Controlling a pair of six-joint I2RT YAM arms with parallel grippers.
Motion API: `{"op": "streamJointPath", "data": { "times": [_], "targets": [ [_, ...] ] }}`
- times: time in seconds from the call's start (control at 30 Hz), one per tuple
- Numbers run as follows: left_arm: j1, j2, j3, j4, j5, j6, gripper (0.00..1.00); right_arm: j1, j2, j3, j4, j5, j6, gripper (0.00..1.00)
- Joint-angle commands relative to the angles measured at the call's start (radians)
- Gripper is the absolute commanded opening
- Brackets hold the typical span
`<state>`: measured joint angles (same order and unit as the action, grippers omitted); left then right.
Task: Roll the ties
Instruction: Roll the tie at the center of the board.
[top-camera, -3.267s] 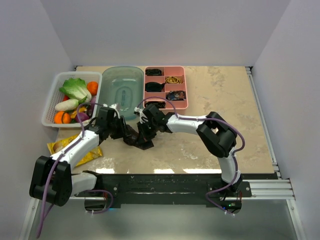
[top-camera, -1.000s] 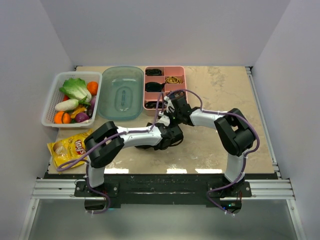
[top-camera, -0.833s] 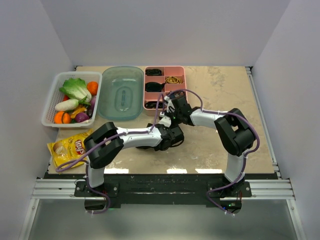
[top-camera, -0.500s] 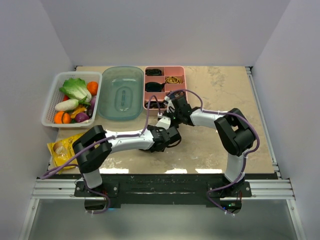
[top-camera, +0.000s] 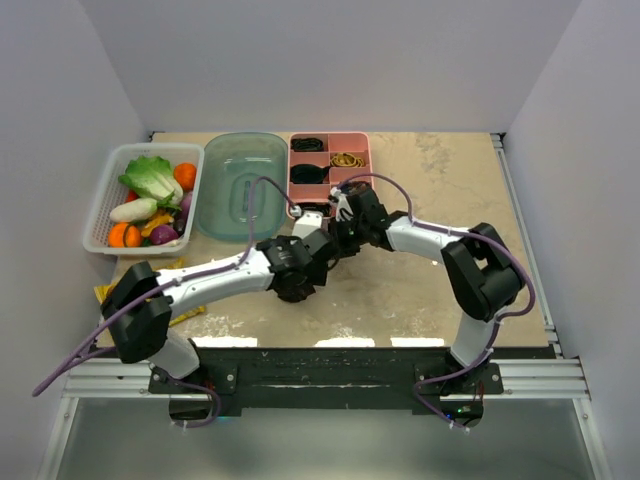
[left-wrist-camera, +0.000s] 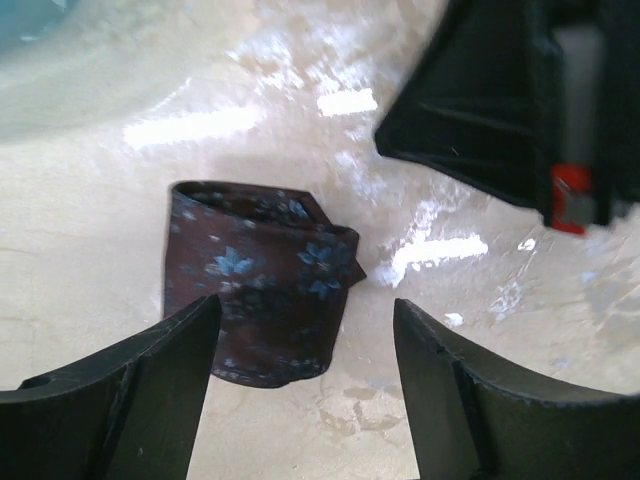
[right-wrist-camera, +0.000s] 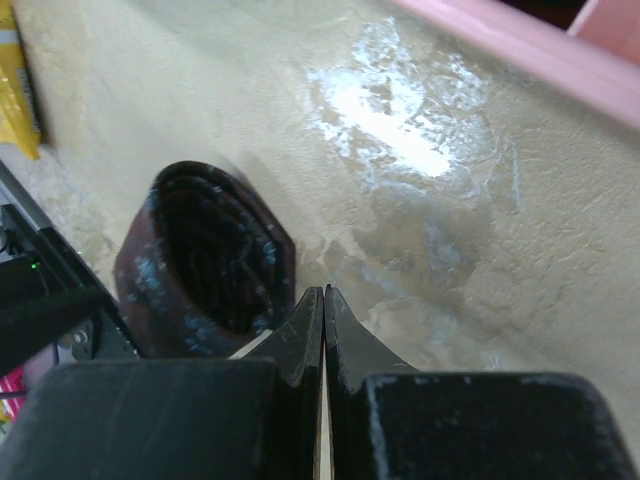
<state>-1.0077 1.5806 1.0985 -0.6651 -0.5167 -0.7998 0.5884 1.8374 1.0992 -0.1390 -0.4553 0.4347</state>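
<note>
The desk (top-camera: 440, 200) is pale, marbled and glossy, with bright patches of light on it. At the far left sits a white basket (top-camera: 97, 205). Just beside it is a teal tub (top-camera: 243, 186), then a pink tray (top-camera: 373, 175). A yellow bag (top-camera: 103, 293) lies near the front left edge, mostly hidden. Near the middle, close in front of the tray, a rolled tie (left-wrist-camera: 260, 290) rests on the bare surface, dark maroon with small blue flowers.

The top camera looks down over the whole table (top-camera: 440, 200) from behind. Both wrist cameras sit close, sharing the rolled tie (left-wrist-camera: 260, 285), seemingly from opposite sides.
</note>
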Motion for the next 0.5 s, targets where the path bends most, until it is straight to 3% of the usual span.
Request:
{"op": "streamJointPath", "data": {
  "times": [0.0,0.23,0.47],
  "targets": [
    [0.098,-0.140,-0.066,0.093,0.104,0.036,0.76,0.016,-0.090,0.031,-0.028,0.020,-0.031,0.00],
    [0.352,-0.323,-0.227,0.237,0.400,0.096,0.79,0.088,-0.118,0.065,-0.039,0.017,-0.033,0.00],
    [0.561,-0.399,-0.429,0.425,0.722,0.087,0.79,0.180,-0.112,0.091,-0.033,0.021,-0.033,0.00]
  ]
}}
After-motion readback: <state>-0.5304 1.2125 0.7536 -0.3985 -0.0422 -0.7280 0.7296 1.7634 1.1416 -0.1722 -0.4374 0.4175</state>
